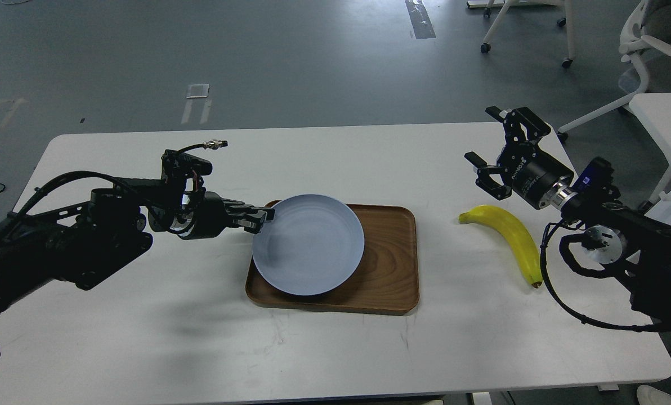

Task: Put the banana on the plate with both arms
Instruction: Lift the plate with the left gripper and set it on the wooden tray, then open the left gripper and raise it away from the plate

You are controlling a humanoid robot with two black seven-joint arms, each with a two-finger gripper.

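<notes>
**On the white table: banana waits, plate is pinched**

On the long white table (144,337) sits a brown wooden tray with round corners (389,270). A round pale blue-grey plate (308,244) is held up over the left part of the tray, and its left edge hangs out past the tray's rim.

At the plate's upper left edge is the left black gripper (263,216). Its fingers are pressed together on the rim of the plate, so it is pinching the plate. The left black arm (88,230) reaches in from the left side, low over the table.

The curved bright yellow banana (510,236) lies flat on the table, to the right of the tray and apart from it. Its small dark tip points toward the near edge of the table. It is not on the plate.

The right black gripper (496,149) hangs just above and behind the banana's far end. Its fingers are spread wide and hold nothing. The right black arm (622,225) comes in from the right side.
</notes>
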